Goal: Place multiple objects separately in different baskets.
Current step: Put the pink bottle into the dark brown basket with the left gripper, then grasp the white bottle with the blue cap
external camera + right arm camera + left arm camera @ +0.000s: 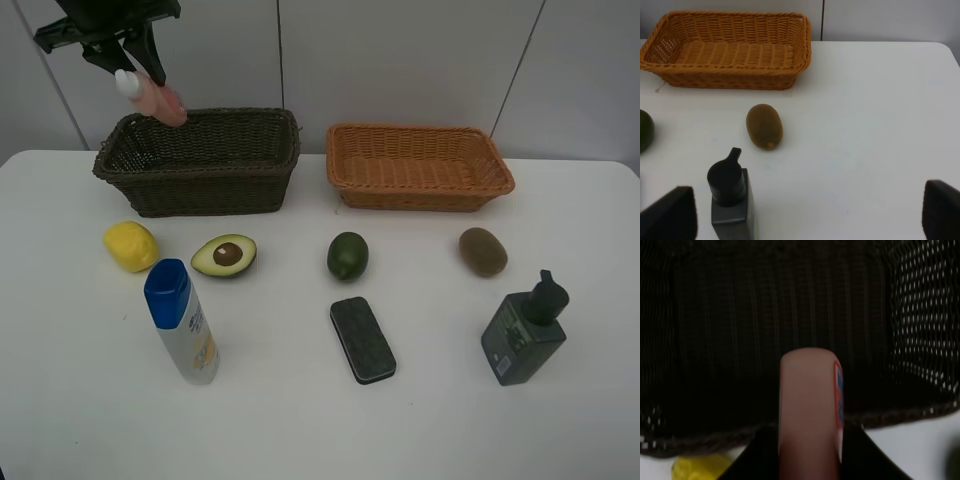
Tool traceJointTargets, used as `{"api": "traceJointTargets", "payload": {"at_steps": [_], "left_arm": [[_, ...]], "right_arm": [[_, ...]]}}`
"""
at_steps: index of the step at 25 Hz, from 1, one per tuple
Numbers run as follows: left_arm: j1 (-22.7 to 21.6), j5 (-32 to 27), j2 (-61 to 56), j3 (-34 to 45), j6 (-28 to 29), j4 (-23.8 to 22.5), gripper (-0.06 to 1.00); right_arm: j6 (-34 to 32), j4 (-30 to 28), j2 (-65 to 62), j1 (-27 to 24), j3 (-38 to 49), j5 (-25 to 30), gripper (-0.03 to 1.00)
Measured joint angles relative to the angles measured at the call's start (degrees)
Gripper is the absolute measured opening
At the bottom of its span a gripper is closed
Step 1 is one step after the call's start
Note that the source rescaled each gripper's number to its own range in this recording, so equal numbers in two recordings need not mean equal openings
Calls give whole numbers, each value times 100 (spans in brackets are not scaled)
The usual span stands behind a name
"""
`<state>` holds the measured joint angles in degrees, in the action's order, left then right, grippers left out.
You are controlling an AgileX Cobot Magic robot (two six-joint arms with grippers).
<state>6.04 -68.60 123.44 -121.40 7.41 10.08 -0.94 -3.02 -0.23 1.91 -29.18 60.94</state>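
White table (300, 425), left claw (138, 68) pinching pink bottle (166, 104) over dark basket (200, 188) (near its rim) — right claw (805, 212) spread.

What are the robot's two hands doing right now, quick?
Left gripper: shut on the pink bottle, above the dark brown basket.
Right gripper: open, holding nothing.

The left hand (140, 72) holds the pink bottle (162, 101) over the dark brown basket (210, 188).
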Motion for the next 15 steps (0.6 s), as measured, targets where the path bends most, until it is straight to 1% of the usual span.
{"api": "traceJointTargets", "payload": {"at_steps": [2,4,5,6,7,9,10,11,12,15], "left_arm": [[0,0,471,-571,0,-56,0],[0,0,914,-991,0,-234,1],[6,0,1068,-1177,0,-358,7],[6,0,1225,-1302,0,-482,18],[6,0,1335,-1422,0,-569,34],[6,0,1434,-1564,11,-749,74],[6,0,1441,-1589,24,-833,85],[6,0,1441,-1629,47,-890,92],[6,0,1441,-1685,73,-931,96],[6,-5,1433,-1844,169,-919,100]], "right_arm": [[0,0,0,0,0,0,98],[0,0,0,0,0,0,98],[0,0,0,0,0,0,98],[0,0,0,0,0,0,98],[0,0,0,0,0,0,98],[0,0,0,0,0,0,98],[0,0,0,0,0,0,98],[0,0,0,0,0,0,98],[0,0,0,0,0,0,98],[0,0,0,0,0,0,98]]}}
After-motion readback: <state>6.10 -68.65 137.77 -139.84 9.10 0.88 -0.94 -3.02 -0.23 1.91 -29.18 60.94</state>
